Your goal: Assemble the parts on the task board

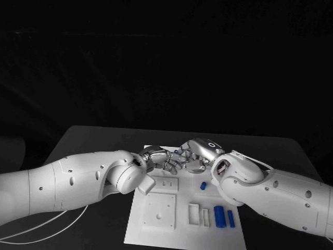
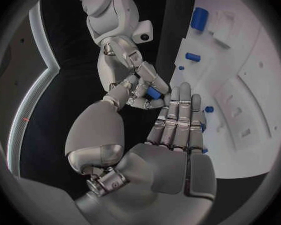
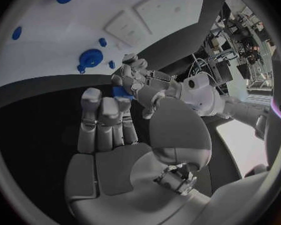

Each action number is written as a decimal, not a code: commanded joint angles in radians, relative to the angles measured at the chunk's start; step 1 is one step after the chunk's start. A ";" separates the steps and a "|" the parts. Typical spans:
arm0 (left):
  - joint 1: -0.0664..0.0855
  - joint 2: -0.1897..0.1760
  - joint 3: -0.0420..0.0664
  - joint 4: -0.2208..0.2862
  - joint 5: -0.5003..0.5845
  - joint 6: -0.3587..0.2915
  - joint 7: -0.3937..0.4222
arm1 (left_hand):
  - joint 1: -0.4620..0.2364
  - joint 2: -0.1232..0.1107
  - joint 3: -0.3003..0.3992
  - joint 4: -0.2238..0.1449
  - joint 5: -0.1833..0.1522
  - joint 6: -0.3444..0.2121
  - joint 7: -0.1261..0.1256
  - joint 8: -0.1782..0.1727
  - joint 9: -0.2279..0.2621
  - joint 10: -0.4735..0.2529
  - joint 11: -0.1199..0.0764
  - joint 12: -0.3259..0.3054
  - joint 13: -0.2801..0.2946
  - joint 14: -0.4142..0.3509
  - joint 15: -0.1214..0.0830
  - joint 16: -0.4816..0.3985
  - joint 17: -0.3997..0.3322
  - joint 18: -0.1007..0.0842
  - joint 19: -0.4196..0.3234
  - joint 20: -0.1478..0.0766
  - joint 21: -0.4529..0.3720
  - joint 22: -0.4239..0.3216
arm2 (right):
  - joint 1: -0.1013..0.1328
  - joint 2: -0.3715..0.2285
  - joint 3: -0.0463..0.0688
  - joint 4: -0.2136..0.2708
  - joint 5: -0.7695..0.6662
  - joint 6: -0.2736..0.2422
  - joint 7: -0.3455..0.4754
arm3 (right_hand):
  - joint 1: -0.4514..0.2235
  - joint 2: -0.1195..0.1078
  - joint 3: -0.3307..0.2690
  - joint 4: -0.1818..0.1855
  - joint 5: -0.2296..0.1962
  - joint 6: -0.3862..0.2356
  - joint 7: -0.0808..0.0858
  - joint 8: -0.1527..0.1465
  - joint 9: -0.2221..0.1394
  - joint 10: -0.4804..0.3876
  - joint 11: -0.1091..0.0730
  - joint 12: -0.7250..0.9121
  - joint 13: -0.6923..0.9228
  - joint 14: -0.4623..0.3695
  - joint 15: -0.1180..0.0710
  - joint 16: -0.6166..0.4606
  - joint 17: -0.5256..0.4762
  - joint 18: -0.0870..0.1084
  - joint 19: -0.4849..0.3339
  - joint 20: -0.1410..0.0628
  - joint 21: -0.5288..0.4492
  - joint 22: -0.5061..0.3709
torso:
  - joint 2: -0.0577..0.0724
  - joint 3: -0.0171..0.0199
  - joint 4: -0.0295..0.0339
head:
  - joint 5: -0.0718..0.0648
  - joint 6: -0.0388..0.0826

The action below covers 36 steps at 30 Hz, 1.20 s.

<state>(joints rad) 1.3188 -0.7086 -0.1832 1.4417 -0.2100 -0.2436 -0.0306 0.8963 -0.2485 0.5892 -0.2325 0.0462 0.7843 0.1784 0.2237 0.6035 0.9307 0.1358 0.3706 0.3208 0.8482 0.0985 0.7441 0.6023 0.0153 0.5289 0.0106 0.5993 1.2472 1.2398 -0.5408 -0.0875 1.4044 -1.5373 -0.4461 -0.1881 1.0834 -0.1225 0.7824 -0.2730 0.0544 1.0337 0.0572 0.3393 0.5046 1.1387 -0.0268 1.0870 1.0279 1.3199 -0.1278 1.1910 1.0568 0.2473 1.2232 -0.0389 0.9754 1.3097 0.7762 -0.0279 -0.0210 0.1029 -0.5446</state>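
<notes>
Both hands meet at the far edge of the white task board (image 1: 157, 229). My left hand (image 1: 159, 158) and right hand (image 1: 198, 153) touch fingertip to fingertip there. A small blue part (image 2: 154, 92) sits between them, pinched by the right hand (image 2: 137, 85) and touched by the fingertips and thumb of the left hand (image 2: 172, 135). The right wrist view shows the same blue part (image 3: 120, 91) at the tips of the right hand (image 3: 109, 135), with the left hand (image 3: 140, 79) curled round it. More blue parts lie on the board: a small one (image 1: 203, 185) and two cylinders (image 1: 219, 214) (image 1: 231, 219).
White blocks and recesses (image 1: 163, 186) cover the board's middle and near part. Other blue parts show on the board (image 2: 253, 60), among them a cylinder (image 2: 200, 17). A round blue part (image 3: 89, 59) stands near the board's edge (image 3: 59, 30). White cables (image 1: 61, 224) lie under my left arm.
</notes>
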 commanded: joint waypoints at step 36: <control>0.001 0.005 0.002 -0.002 0.032 -0.015 0.028 | 0.070 0.256 -0.058 -0.060 0.003 0.136 -0.041 0.059 -0.013 0.134 -0.043 0.016 0.002 0.020 -0.015 0.006 0.003 -0.015 0.009 -0.009 -0.026 -0.007 | -0.004 0.010 0.000 -0.009 -0.011 0.030 0.004 | -0.001 0.008 -0.005 -0.002 -0.006 0.029 0.024 0.001 -0.001 0.004 -0.003 -0.008 -0.002 -0.002 -0.007 -0.006 -0.001 0.014 0.002 -0.001 -0.001 0.003 | 0.000 0.0000 0.0008 | 0.000 -0.006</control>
<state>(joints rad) 1.3171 -0.7052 -0.1843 1.4359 -0.1834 -0.2715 -0.0211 0.9543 0.0023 0.5287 -0.2909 0.0453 0.9131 0.1386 0.2765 0.5914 1.0597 0.0923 0.3891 0.3225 0.8613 0.0855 0.7441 0.6051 0.0153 0.5345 0.0051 0.5767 1.2408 1.2393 -0.5294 -0.0862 1.4011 -1.5374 -0.4430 -0.1787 1.0835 -0.1225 0.7824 -0.2731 0.0543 1.0363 0.0599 0.3353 0.5036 1.1386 -0.0268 1.0832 1.0270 1.3199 -0.1276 1.1911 1.0566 0.2479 1.2232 -0.0388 0.9754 1.3098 0.7758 -0.0279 -0.0202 0.1029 -0.5504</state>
